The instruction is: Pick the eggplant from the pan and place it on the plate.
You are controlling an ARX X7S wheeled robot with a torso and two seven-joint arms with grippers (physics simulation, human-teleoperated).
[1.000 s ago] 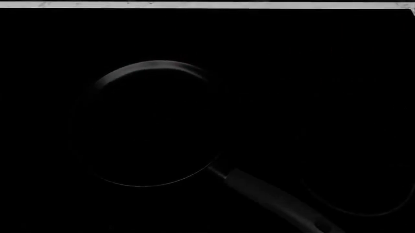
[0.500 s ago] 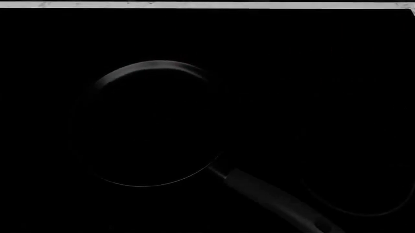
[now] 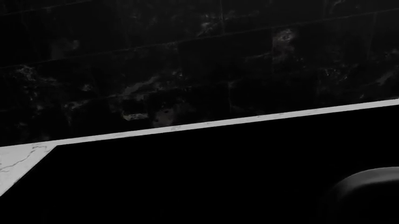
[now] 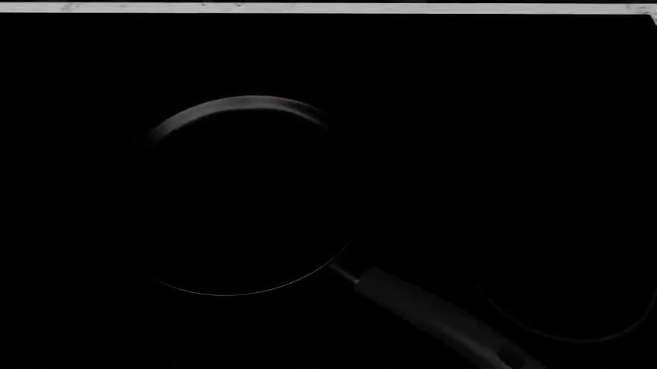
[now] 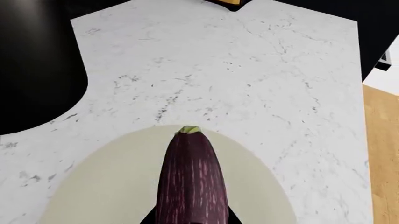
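In the right wrist view the eggplant (image 5: 190,177), magenta-purple with pale streaks and a green tip, sticks out from my right gripper (image 5: 190,219). Dark fingers (image 5: 147,220) press its two sides, so the gripper is shut on it. Under it lies the pale cream plate (image 5: 93,186), and the eggplant sits over the plate's middle. The head view is very dark. It shows the black pan (image 4: 241,102) by its shiny rim, with the grey handle (image 4: 431,315) running toward the lower right, and nothing visible inside. Neither arm shows there. The left gripper is in no view.
The plate rests on a white marble counter (image 5: 218,70). A black cooktop (image 5: 31,70) borders it on one side and a wooden floor (image 5: 381,154) lies past its edge. The left wrist view shows a black tiled wall (image 3: 187,70), a white counter strip (image 3: 187,126) and a dark rounded object (image 3: 367,196).
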